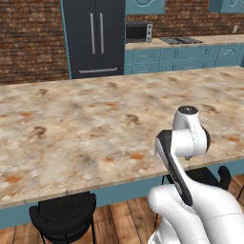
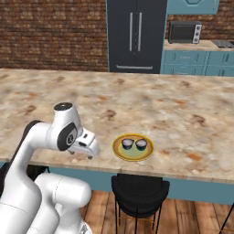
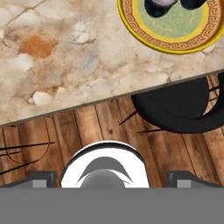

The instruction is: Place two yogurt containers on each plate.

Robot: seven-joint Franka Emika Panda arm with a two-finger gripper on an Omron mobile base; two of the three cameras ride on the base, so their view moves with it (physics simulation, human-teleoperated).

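Two cups [image 2: 127, 144] [image 2: 140, 146] sit side by side on the plate [image 2: 133, 155]. The plate lies on the counter [image 2: 173, 114] near its front edge. A stool [image 2: 138, 189] stands on the floor just before the plate, below the edge. The claw [image 2: 87, 146] hangs left of the plate.

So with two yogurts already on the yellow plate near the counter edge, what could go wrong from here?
1. The yellow-rimmed plate sits close to the counter edge, above a black stool; a nudge from the arm could push it toward the drop.
2. The two yogurt containers stand side by side; a low pass of the tool, which hangs just beside the plate, could tip one.
3. The pictures show that the tool is open.
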